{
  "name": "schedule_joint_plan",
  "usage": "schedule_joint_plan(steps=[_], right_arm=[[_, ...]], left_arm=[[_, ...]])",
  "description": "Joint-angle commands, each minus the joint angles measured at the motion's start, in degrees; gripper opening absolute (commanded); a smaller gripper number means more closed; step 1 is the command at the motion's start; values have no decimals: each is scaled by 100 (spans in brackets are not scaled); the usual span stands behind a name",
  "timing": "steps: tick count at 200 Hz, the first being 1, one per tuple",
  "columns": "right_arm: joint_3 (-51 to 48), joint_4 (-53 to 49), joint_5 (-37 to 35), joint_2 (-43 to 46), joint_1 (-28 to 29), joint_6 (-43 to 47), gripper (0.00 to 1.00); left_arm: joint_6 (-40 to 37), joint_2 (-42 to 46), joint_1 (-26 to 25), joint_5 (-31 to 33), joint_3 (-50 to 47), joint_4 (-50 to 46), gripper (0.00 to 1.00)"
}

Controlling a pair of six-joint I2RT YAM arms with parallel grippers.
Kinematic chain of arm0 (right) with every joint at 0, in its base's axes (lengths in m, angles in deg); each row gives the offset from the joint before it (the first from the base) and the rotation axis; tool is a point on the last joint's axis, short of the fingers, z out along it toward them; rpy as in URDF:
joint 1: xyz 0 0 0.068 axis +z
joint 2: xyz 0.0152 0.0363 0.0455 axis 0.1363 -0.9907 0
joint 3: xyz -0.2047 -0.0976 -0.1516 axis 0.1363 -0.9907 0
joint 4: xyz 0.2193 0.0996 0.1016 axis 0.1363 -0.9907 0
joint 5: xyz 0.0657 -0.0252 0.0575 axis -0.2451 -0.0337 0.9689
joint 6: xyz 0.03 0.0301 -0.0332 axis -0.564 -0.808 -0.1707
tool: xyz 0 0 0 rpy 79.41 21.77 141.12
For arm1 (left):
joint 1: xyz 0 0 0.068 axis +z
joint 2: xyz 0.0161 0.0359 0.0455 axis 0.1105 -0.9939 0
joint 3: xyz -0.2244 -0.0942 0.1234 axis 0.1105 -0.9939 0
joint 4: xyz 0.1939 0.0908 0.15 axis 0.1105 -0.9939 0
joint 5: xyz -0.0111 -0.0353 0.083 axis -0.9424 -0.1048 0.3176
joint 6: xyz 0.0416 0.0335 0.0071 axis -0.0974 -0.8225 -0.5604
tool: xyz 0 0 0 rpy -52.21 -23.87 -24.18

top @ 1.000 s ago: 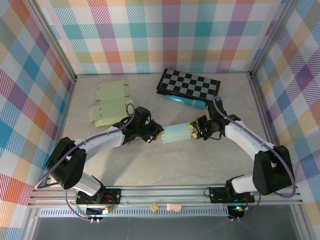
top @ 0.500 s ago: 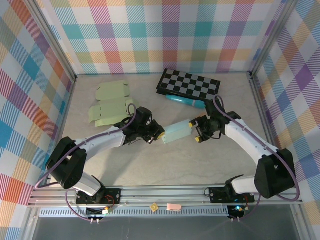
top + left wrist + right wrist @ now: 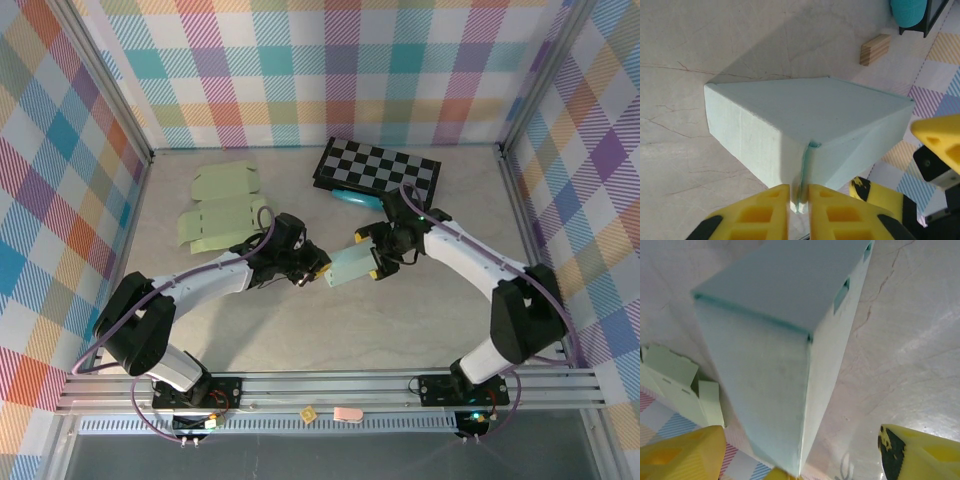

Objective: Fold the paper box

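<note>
One pale blue paper box is lying near the middle of the surface, between the two arms, and it is already standing up as a closed rectangular body with sharp long edges and a small tab sitting in its side slot. Judging from the wrist views, most of the folding is looking done; what is remaining seems to be the end seam, where a thin flap edge is sticking out rather than lying tucked flat. The left claw is pinching that flap, its yellow fingers nearly together with only the paper between them. The right claw is reaching over the opposite end with its fingers spread wide on either side of the box, gripping nothing. Just behind the right arm a teal bottle and a folded checkerboard are crowding the back of the surface, so room is looking tight there. Two flat green box blanks are lying close together at the back left, and bare surface is opening toward the arm bases.
</note>
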State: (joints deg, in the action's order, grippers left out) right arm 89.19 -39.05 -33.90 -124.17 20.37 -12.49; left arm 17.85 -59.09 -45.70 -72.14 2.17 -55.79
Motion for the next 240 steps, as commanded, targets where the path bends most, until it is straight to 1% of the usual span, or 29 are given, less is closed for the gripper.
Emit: schedule_joint_plan(steps=[1, 32, 71, 89, 93, 106, 118, 127, 171, 194, 208, 240], right_arm=[[332, 38, -3, -218, 45, 6, 80], [461, 83, 143, -530, 54, 58, 79], [536, 126, 62, -665, 62, 205, 76], [543, 180, 231, -801, 69, 209, 73], [539, 197, 266, -842, 79, 200, 73], [501, 258, 319, -903, 109, 173, 69], [469, 303, 320, -904, 128, 164, 65], [431, 346, 273, -864, 139, 177, 62], [-183, 1096, 170, -464, 132, 140, 49], [-663, 1716, 15, -140, 124, 58, 47], [-1001, 2352, -94, 56, 71, 32, 47], [-1619, 4449, -56, 66, -234, -47, 46]], left_arm=[[-219, -93, -80, 131, 213, -626, 19], [-278, -76, -81, 134, 318, -690, 22], [-425, -52, -81, 158, 525, -841, 24], [-456, -35, -80, 167, 604, -834, 25], [-473, -23, -80, 177, 634, -1041, 25], [-533, 17, -81, 239, 760, -1175, 26], [-663, 60, -41, 321, 932, -1428, 30], [-784, 99, 47, 366, 1044, -1640, 32], [-1094, 814, 874, 560, 964, -2034, 33], [-1277, 1238, 1270, 630, 840, -2180, 33], [-1300, 1520, 1429, 701, 663, -2175, 33], [-1167, 2178, 1597, 944, 68, -1966, 34]])
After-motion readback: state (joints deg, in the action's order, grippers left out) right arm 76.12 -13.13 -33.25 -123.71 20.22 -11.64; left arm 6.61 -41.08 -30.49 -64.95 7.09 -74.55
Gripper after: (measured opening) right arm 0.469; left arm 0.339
